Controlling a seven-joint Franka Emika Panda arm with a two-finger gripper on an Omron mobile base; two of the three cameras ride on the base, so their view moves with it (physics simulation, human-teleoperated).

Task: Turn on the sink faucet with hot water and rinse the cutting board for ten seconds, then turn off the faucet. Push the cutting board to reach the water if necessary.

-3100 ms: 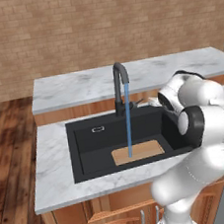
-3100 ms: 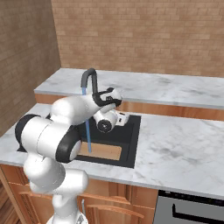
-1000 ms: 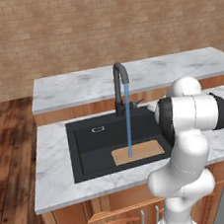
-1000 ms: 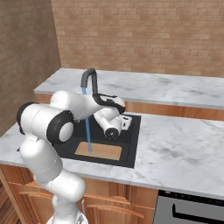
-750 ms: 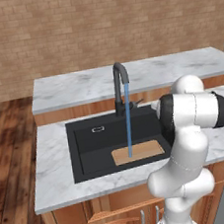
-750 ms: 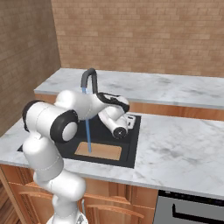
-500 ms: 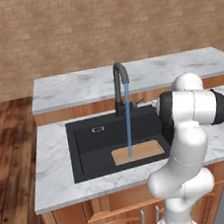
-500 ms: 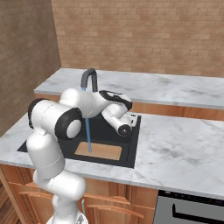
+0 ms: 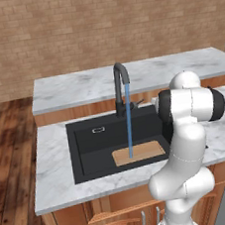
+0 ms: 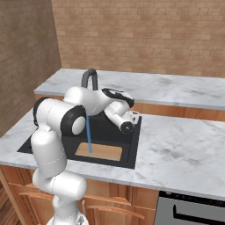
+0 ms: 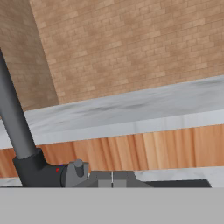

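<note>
Water [image 9: 128,120] is landing on the board [image 9: 139,153]; rinse is judged underway. Gripper [image 11: 112,180] is held by the faucet [image 9: 122,91] lever [image 11: 78,171] at 9 o'clock, finger spacing can't be told. Lever should be nudged shut gently, w/o overshoot.

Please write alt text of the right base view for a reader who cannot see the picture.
A thin blue stream of water runs from the dark gooseneck faucet onto a tan cutting board lying flat in the black sink. The white robot arm bends over the basin, its tool near the sink's right rim, set in a white marble counter before a brick wall.
</note>
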